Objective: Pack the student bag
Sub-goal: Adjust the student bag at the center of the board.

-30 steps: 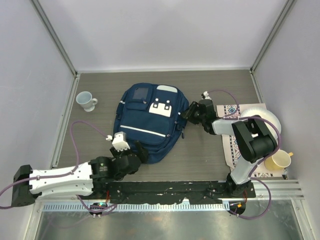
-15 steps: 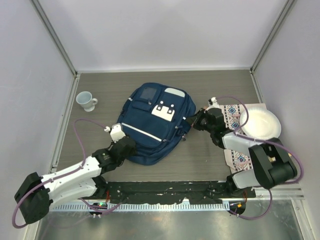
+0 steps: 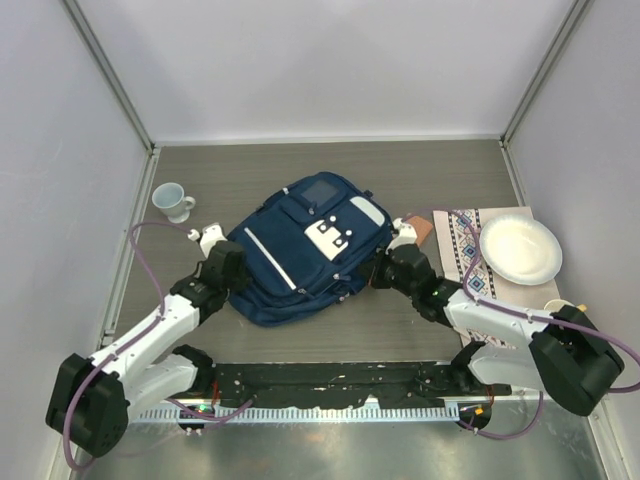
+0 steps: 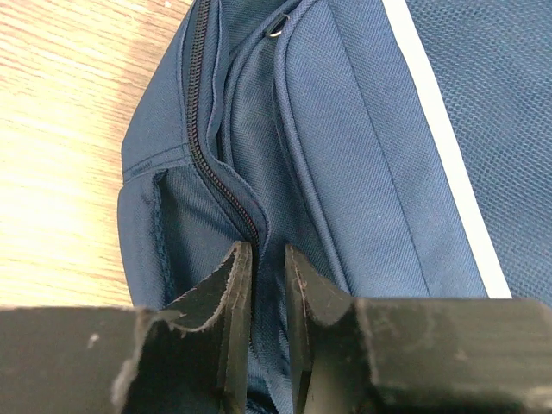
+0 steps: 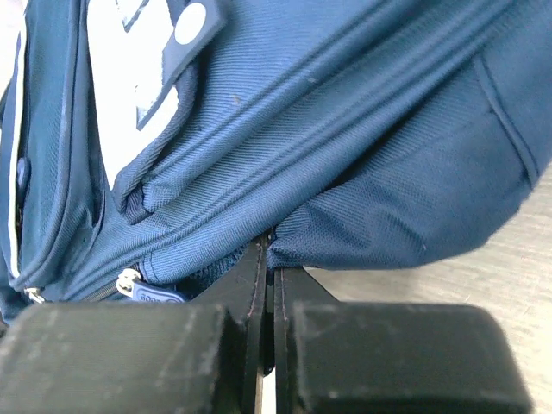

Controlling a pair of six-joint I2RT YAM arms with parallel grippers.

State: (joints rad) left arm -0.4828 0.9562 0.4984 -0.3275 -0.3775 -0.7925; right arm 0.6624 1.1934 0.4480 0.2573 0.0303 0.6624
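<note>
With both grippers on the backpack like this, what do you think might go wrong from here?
The right gripper pinches only a thin fold at the edge of the backpack, so it may slip free under a pull. The left gripper clamps fabric right beside the zipper, which a pull could strain or jam. The right arm lies close to the plate and might knock it.

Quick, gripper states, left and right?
Left gripper: nearly closed, pinching a fold of the student bag.
Right gripper: shut, tips against the bag's edge; any grip unclear.
</note>
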